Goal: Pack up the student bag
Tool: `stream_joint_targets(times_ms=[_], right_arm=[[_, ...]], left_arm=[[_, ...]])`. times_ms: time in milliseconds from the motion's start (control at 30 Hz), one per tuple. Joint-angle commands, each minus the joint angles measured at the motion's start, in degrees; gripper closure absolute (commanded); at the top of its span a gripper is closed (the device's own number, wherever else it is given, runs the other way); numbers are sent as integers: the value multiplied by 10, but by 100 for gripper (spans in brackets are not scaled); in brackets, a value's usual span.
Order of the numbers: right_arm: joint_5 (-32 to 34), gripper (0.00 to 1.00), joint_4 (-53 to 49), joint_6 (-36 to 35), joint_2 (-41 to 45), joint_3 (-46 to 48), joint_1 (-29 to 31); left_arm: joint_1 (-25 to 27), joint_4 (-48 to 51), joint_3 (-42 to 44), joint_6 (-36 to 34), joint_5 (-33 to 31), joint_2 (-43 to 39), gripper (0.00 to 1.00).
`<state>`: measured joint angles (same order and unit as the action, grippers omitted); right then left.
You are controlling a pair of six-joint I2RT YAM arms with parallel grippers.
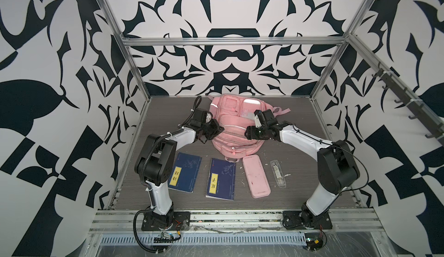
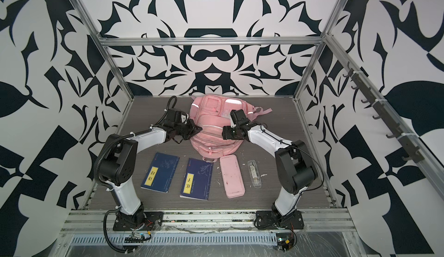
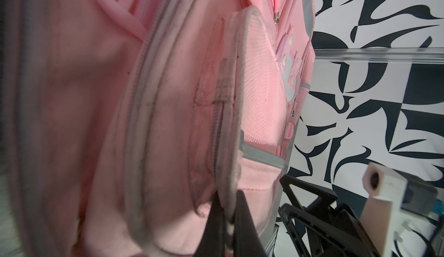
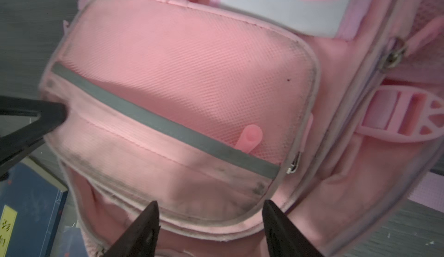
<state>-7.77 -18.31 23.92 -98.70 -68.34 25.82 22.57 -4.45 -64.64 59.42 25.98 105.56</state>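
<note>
The student bag (image 1: 233, 135) is lying flat at the 12 o'clock end of the table (image 1: 300, 179), its front pockets facing up and its pink straps trailing off toward 2 o'clock. No compartment is showing an open mouth in either top view, and nothing is showing inside the bag, so the packing itself appears not yet begun; the work in hand seems to be getting a pocket open.

The left gripper (image 1: 219, 131) is pressing in at the bag's 9 o'clock side. Its wrist view shows the jaws closed, pinching the piped seam (image 3: 229, 186) at the rim of a pocket. The right gripper (image 1: 248, 133) is sitting at the bag's 3 o'clock side, over the front pocket. In its wrist view the right gripper (image 4: 210, 205) is standing with jaws spread wide and holding nothing, the pocket's grey strip (image 4: 168, 128) running across the fabric beyond the tips.

Everything to be packed is waiting in a row on the bag's 6 o'clock side, all apart from one another. Going from 7 o'clock round to 5 o'clock, there is a blue book (image 1: 184, 175), a second blue book (image 1: 221, 179), a pink pencil case (image 1: 256, 176) and a clear packet (image 1: 278, 173) whose contents are too small to make out. All four remain to go in, and after that the bag will need closing.
</note>
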Motion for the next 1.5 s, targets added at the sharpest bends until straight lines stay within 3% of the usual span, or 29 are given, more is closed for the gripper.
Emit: stream_joint_targets(times_ms=[0, 133, 333, 667, 933, 1133, 1467], right_arm=[[9, 27, 20, 27, 17, -6, 1], [1, 25, -1, 30, -21, -32, -6], [-58, 25, 59, 83, -70, -26, -43], [-4, 22, 63, 106, -32, 1, -45], [-74, 23, 89, 108, -94, -46, -47], [-104, 25, 79, 107, -162, -148, -47], [-147, 26, -44, 46, -318, -442, -47]], left_arm=[[1, -20, -2, 4, 12, -12, 100], [-3, -17, 7, 2, 12, -21, 100], [-11, -15, 28, -2, 8, -40, 100], [-17, -7, 39, -12, 9, -48, 100], [-17, -12, 41, -10, 10, -45, 100], [-17, -17, 57, -8, 10, -55, 100], [-11, -24, 79, -5, 7, -66, 100]])
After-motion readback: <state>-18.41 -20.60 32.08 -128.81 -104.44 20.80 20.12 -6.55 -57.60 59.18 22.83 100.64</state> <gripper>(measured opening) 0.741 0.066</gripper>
